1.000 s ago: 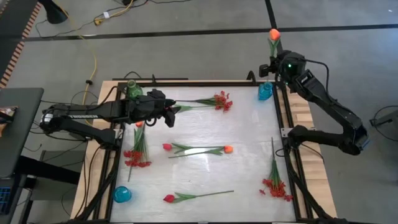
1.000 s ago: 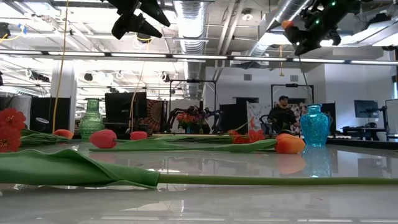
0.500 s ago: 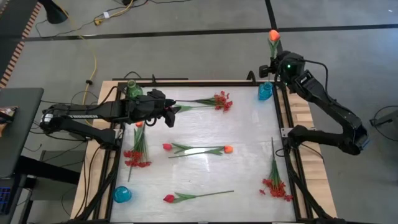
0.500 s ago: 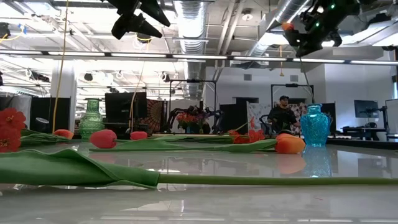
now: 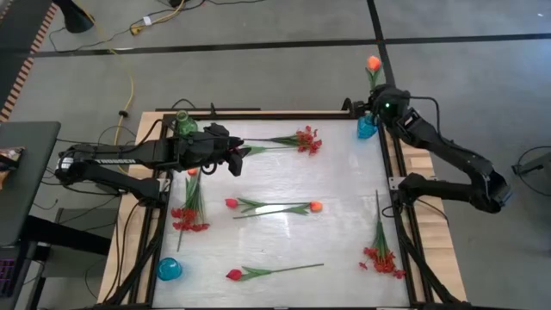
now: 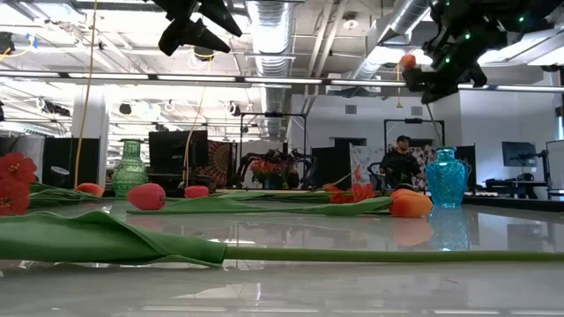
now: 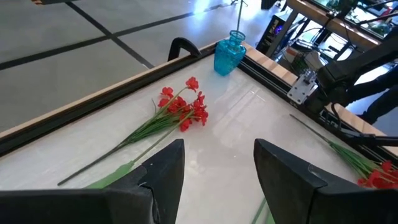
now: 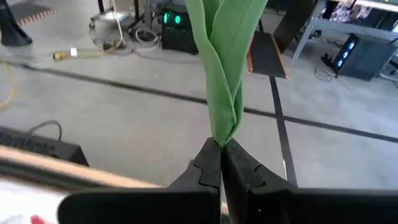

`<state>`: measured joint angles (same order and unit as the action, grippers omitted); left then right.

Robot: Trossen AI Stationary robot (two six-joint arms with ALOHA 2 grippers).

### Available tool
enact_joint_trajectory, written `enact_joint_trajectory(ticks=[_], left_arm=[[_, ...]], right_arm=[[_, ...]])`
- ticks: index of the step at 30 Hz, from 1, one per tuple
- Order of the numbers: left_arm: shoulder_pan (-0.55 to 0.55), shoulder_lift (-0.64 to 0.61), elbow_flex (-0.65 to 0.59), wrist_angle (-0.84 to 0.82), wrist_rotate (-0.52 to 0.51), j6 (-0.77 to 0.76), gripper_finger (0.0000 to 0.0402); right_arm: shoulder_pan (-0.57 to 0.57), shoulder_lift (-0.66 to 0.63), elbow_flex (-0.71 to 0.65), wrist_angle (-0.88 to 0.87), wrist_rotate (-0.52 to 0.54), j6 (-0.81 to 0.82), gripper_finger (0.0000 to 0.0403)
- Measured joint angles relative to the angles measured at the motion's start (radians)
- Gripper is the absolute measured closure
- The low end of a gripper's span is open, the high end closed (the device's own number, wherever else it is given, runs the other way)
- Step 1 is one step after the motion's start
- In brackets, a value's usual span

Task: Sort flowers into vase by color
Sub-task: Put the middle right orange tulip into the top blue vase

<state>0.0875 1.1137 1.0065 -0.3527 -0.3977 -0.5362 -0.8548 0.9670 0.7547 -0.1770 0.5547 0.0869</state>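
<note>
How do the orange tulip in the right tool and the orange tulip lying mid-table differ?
The held orange tulip is clamped by its stem in the shut right tool, raised near the blue vase. The table orange tulip lies flat on the white table, untouched, alongside a pinkish-red tulip. Both have orange blooms and green stems.

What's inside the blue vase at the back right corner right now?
The blue vase has an orange tulip's stem reaching into it. The right gripper holds that tulip; the arm hides part of the vase's mouth.

L claw (image 7: 214, 168) agape, R claw (image 8: 220, 163) clamped.
</note>
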Motion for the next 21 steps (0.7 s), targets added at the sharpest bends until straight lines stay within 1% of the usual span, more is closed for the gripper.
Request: enact_joint_trajectory(ticks=[4, 13, 17, 21], left_arm=[[0.0, 0.0, 0.0, 0.0, 0.0, 0.0, 0.022], [0.0, 0.0, 0.0, 0.0, 0.001, 0.005, 0.022], [0.0, 0.0, 0.0, 0.0, 0.001, 0.008, 0.022], [0.0, 0.0, 0.0, 0.0, 0.001, 0.025, 0.022]], right_arm=[[0.013, 0.0, -0.007, -0.002, 0.0, 0.0, 0.0366], [0.026, -0.001, -0.007, -0.085, 0.0, -0.006, 0.0324], [0.021, -0.001, -0.005, -0.14, -0.002, -0.009, 0.0302], [0.022, -0.001, 0.024, -0.207, -0.005, -0.009, 0.027]])
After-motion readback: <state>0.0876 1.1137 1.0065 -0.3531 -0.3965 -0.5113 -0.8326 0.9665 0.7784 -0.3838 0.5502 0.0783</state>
